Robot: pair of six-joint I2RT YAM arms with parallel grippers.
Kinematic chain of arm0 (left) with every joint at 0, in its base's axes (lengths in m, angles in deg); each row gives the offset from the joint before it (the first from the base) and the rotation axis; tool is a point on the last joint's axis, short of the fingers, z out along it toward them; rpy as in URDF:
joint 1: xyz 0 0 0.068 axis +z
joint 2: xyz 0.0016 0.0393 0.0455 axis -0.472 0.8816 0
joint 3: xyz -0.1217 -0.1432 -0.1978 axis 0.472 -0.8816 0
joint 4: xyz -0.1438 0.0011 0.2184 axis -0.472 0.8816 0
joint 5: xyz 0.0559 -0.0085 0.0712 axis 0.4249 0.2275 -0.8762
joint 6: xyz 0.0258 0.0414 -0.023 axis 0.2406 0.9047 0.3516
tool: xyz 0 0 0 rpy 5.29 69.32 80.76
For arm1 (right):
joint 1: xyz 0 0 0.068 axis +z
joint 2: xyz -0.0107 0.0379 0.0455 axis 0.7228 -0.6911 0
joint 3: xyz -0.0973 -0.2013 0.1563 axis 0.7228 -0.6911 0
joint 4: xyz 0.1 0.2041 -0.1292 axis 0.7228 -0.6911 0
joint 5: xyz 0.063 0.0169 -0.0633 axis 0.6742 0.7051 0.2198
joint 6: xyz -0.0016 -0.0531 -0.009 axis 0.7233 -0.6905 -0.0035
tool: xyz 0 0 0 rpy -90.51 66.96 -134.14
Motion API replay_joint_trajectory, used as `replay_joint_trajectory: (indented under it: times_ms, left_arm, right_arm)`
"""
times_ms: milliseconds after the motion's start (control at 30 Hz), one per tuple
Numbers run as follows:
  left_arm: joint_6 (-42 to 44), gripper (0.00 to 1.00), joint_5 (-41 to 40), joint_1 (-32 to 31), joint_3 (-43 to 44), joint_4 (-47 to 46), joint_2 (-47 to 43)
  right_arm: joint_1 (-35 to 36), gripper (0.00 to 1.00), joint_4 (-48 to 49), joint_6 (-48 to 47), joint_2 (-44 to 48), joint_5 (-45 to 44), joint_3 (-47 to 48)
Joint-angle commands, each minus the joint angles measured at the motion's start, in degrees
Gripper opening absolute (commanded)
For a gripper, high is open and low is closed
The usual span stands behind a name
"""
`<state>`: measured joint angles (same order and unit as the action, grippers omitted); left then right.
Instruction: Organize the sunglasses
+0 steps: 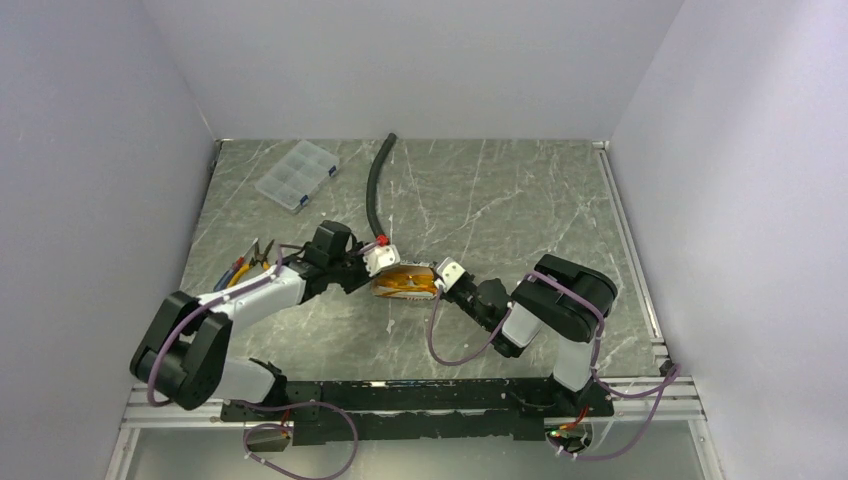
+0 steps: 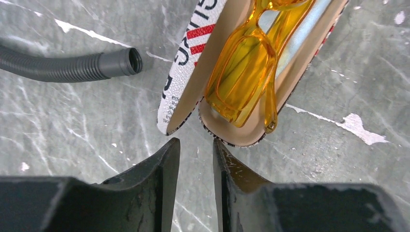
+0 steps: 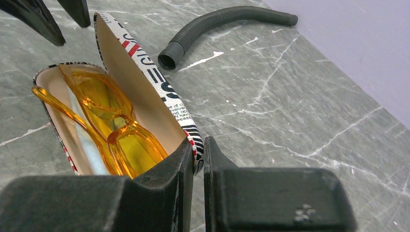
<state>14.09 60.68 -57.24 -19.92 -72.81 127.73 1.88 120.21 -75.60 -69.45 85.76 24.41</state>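
Grey marbled bench [image 1: 480, 190], boxed in by pale walls on three sides. At its middle, between the two arms: a pouch [image 2: 186, 58], white outside with black and red print, tan inside, lying open with its flap raised. Nested inside, the sunglasses [image 2: 241, 72] with amber lenses and arms folded, resting on the tan lining with a pale blue strip [image 2: 297, 38] showing beneath them.

Right gripper [image 3: 196, 159] clenched on the pouch, pinching the printed flap's edge between its fingers and holding the flap up on its side of the sunglasses. Left gripper [image 2: 196, 150] released, with a narrow gap between its fingers and nothing in it, poised just short of the pouch's rounded end and apart from it. From the right wrist, both left fingertips visible beyond the far end of the pouch, spread.

Beside the pouch, a grey corrugated hose [image 2: 63, 67], open mouth near the flap but not touching it, running off toward the back wall. Well apart, near the far left corner, a clear compartment box [image 1: 296, 173], lid shut.
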Motion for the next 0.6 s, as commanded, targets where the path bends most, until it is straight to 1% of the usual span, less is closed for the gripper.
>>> replay_joint_trajectory:
  times_ms: [0,33,100,200,267,400,467,567]
  left_arm:
    - [3.1,0.39,2.6,-0.3,1.8,4.5,-5.3]
    - [3.3,0.42,4.0,-0.5,1.9,4.9,-6.0]
    - [4.2,0.44,3.8,-2.5,1.6,4.6,-6.9]
    - [6.3,0.44,-0.1,-8.7,1.1,2.6,-5.6]
    - [7.1,0.46,-3.9,-11.6,0.8,-0.6,-3.9]
    - [8.9,0.47,-11.1,-14.3,0.9,-9.4,0.4]
    - [10.2,0.47,-13.5,-15.5,1.3,-11.3,2.0]
    - [11.0,0.47,-13.8,-16.7,1.4,-11.7,2.8]
  right_arm:
    - [0.3,0.0,10.6,-1.3,0.4,-0.9,0.3]
    - [0.4,0.0,10.7,-1.3,0.4,-0.9,0.4]
    - [0.3,0.0,10.6,-1.3,0.3,-0.9,0.4]
    - [0.4,0.0,10.7,-1.2,0.2,-0.8,0.5]
    - [0.4,0.0,10.7,-1.2,0.0,-0.6,0.5]
    - [0.4,0.0,10.7,-0.9,-0.1,-0.1,0.6]
    - [0.4,0.0,10.7,-0.9,-0.1,0.0,0.5]
    - [0.4,0.0,10.7,-1.3,0.3,-0.2,0.3]
